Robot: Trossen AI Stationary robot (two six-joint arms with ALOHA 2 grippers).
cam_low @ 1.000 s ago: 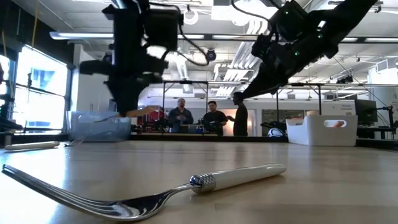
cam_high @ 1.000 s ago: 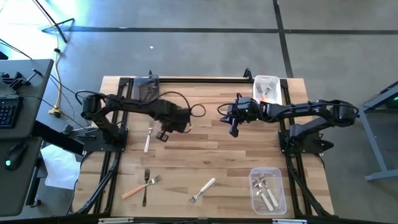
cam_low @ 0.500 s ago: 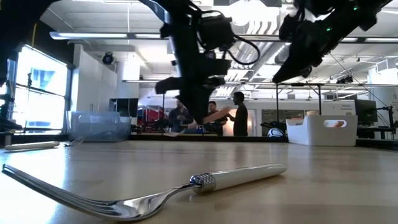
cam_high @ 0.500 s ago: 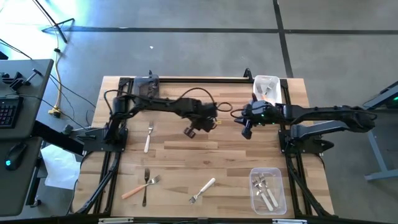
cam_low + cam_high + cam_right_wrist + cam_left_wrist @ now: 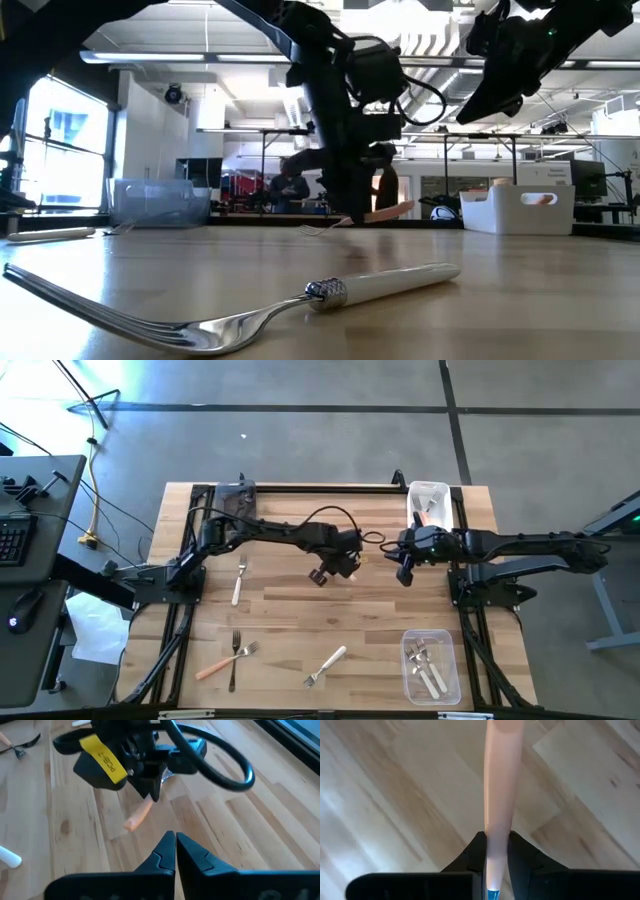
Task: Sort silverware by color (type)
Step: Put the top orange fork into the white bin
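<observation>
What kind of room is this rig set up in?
Likely an open robotics lab or workshop: a bare concrete floor around the wooden table, a desk with a keyboard beside it, and exposed ceiling ducts over people at benches behind.

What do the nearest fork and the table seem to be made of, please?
The nearest fork: tines and neck look like polished metal, mirror-bright with reflections; its handle looks like glossy white plastic or ceramic, which I cannot tell apart. The table: pale wood, apparently butcher-block, with visible plank seams and grain under a light sheen.
</observation>
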